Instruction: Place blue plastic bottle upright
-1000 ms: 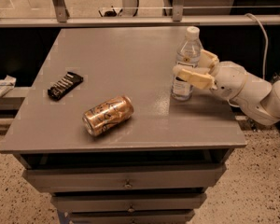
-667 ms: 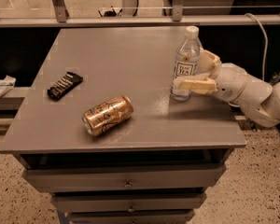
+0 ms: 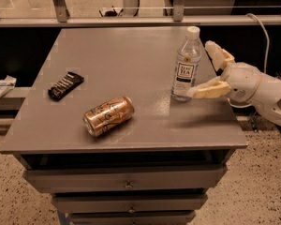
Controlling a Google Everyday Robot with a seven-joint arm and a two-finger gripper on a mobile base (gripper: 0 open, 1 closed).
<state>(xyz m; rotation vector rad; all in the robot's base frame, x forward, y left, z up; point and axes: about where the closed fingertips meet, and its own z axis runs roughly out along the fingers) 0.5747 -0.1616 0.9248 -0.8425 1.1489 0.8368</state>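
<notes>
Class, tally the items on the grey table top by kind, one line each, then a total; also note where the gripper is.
blue plastic bottle: 1
gold can: 1
dark wrapped bar: 1
Total: 3
The gripper is open, just right of the bottle.

The blue plastic bottle (image 3: 185,69) stands on the table (image 3: 131,50), gripper (image 3: 201,70) just right, can (image 3: 108,115) front-left.

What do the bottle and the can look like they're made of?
The bottle seems clear, glossy plastic: see-through, with a white cap. The can is probably aluminium, going by its shiny gold sheen. The gripper sits open just beside the bottle.
</notes>
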